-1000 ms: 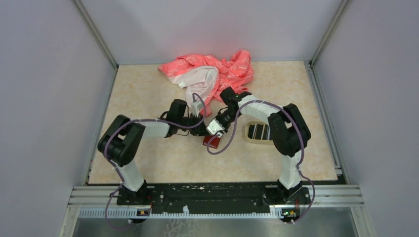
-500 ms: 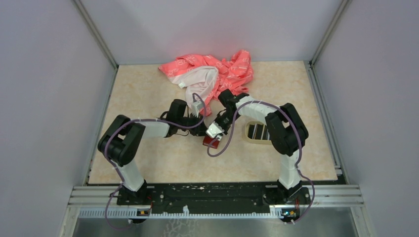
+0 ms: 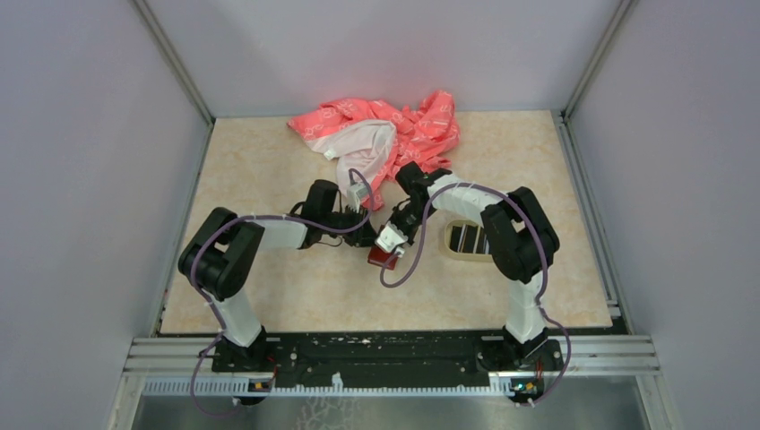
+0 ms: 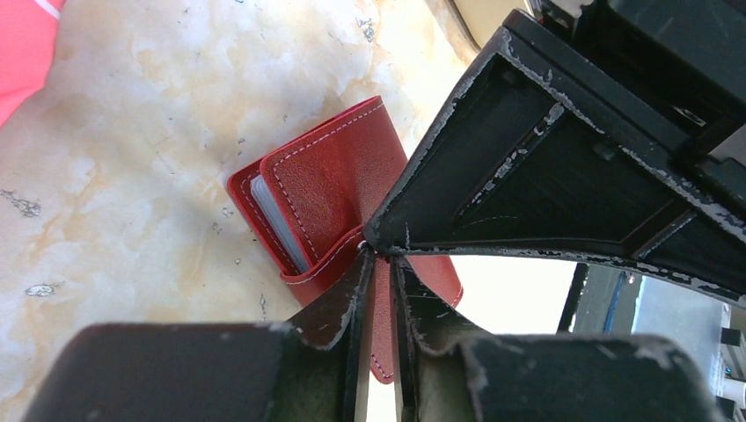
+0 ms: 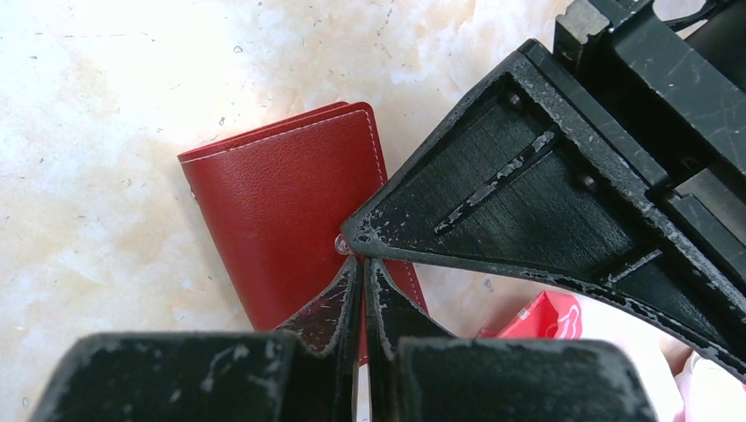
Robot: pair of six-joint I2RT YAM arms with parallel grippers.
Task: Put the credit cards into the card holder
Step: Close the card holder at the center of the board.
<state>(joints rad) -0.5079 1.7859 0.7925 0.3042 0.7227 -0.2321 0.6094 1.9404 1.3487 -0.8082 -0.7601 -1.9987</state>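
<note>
The dark red card holder point(image 3: 383, 258) lies folded on the table between both grippers. In the left wrist view the card holder point(image 4: 330, 180) shows a grey-blue pocket edge, and my left gripper point(image 4: 380, 261) is shut on a red flap that stands up between its fingers. In the right wrist view the card holder point(image 5: 268, 211) lies with its pale snap point(image 5: 340, 244) beside my right gripper point(image 5: 363, 264), which is shut on a thin red edge of it. The black credit cards point(image 3: 468, 237) lie in the beige tray point(image 3: 451, 252) to the right.
A pink-and-white patterned cloth point(image 3: 385, 134) is heaped at the back of the table, just behind the grippers. The two grippers' fingers nearly touch over the card holder. Grey walls close in the table on three sides.
The right gripper has closed its fingers at the card holder's edge. The left gripper keeps its pinch on the flap. Both arms have hardly shifted.
</note>
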